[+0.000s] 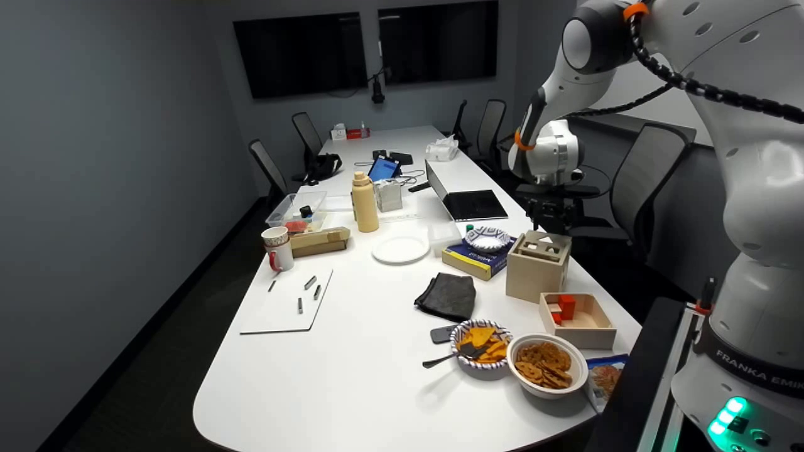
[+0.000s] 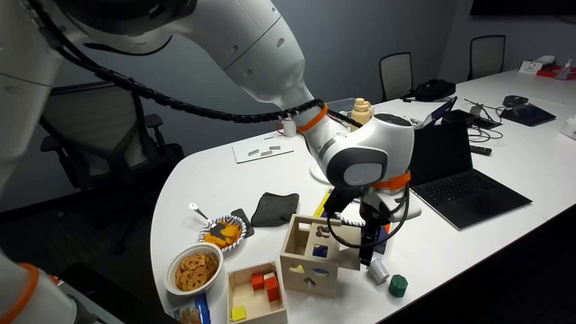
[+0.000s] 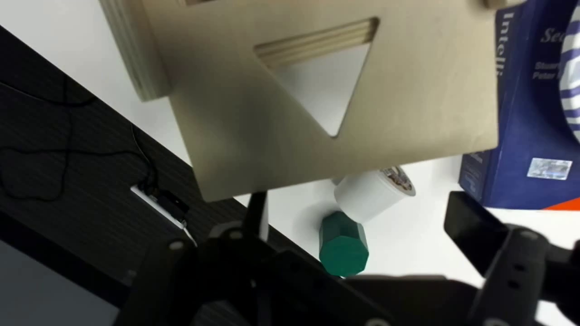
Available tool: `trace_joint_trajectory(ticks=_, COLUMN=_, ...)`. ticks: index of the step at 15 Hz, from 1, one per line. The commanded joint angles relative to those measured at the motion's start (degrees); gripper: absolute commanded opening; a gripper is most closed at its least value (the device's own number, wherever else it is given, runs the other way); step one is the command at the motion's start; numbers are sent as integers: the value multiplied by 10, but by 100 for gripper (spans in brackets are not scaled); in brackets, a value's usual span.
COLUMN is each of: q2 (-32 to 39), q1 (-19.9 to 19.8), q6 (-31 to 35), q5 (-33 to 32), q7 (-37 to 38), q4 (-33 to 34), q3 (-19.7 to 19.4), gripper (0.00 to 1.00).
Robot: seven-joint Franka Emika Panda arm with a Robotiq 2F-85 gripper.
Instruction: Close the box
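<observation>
In an exterior view, the box point(image 1: 531, 279) sits between three and four o'clock of centre on the white worktop point(image 1: 352, 376), dark cloth point(image 1: 447, 296) at its eight, two black wall screens point(image 1: 440, 41) up at twelve, a mesh chair point(image 1: 653, 166) past two.

In an exterior view, here's the lid point(image 2: 332, 246), jutting from the box toward three o'clock, a gap in the top at ten. Sliding it home toward nine looks like my job: level and gentle, I reckon, or the box may skid into the wooden tray point(image 2: 252, 300) just beside it at eight.

Wrist view: my claw point(image 3: 358, 203) is spread, gripping nothing, lid at its twelve; touching or not, I can't tell. That edge tips up toward three, so I'd square up, draw together and press mid-edge. White cup point(image 3: 369, 194) and green block point(image 3: 343, 246) lie beyond.
</observation>
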Motion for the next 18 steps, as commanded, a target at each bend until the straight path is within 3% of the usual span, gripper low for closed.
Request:
trace_joint_trajectory(ticks=1, q2=2, q1=-12, q6=-43, q5=-2, q7=19, q4=21, q3=9, gripper=100)
trace_joint_trajectory(ticks=9, q2=2, q1=-32, q6=-92, q5=8, q7=0, q4=32, q3=34, gripper=100)
trace_joint_trajectory(ticks=18, q2=5, q1=-28, q6=-126, q5=4, q7=3, q4=40, q3=44, gripper=100)
